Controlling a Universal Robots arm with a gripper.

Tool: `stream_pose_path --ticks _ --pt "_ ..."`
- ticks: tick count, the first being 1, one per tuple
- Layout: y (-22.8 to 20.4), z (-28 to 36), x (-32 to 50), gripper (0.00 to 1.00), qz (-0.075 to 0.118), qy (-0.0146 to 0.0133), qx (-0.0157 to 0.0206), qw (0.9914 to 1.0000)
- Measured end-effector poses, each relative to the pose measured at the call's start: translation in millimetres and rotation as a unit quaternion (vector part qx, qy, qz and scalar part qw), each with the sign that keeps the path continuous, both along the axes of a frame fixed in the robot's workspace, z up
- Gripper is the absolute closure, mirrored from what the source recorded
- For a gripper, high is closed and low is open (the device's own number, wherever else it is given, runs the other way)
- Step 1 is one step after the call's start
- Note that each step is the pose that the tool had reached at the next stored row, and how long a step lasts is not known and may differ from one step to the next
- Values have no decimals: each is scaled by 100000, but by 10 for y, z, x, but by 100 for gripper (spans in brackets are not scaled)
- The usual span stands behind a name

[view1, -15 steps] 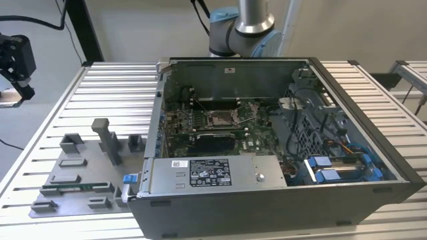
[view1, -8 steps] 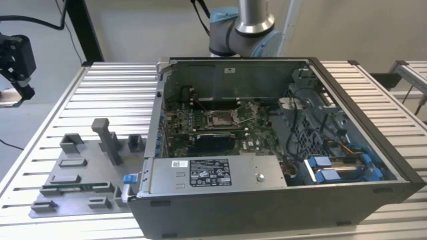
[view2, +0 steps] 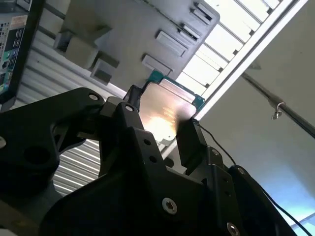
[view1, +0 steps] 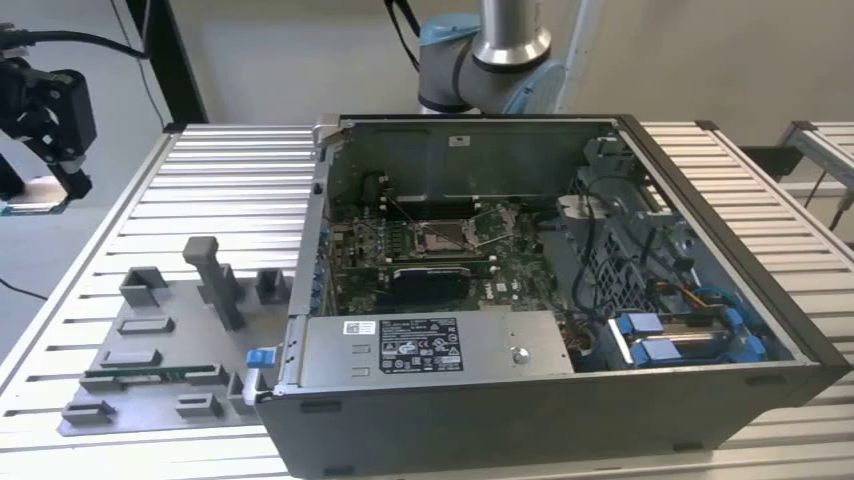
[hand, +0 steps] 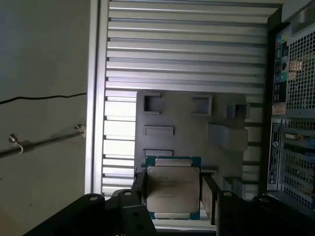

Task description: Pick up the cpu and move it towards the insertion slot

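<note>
The gripper (view1: 48, 172) hangs at the exterior view's left, beyond the slatted table's (view1: 227, 200) edge on that side, and in both wrist views its two black fingers (hand: 209, 195) are clamped on opposite edges of the cpu (hand: 173, 189); the chip is square, with no clear long axis, its silvery metal top turned toward the wrist cameras (view2: 165, 110) and teal-green corners showing past the metal; in the exterior view the cpu (view1: 34, 195) sits just under the fingertips, well apart from the case. The open computer case (view1: 534, 420) fills the table's middle; its side wall (view1: 320, 200) stands between the gripper and the green board. The grey tray (view1: 174, 345) lies on the table by the case's near corner, with an upright post (view1: 203, 262) and a green memory stick (view1: 154, 375) in one recess. The insertion slot (view1: 441, 235), silver-framed with a dark centre, sits on the board deep in the case.
</note>
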State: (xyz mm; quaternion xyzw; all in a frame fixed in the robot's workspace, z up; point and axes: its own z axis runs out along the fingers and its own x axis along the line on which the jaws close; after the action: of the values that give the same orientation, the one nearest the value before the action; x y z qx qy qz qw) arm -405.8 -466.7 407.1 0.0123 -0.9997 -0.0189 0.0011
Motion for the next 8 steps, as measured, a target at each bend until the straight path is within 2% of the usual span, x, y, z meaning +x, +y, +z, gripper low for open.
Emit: stream_pose_path --ticks 8 --pt "0 1 262 100 0 -1 2 100000"
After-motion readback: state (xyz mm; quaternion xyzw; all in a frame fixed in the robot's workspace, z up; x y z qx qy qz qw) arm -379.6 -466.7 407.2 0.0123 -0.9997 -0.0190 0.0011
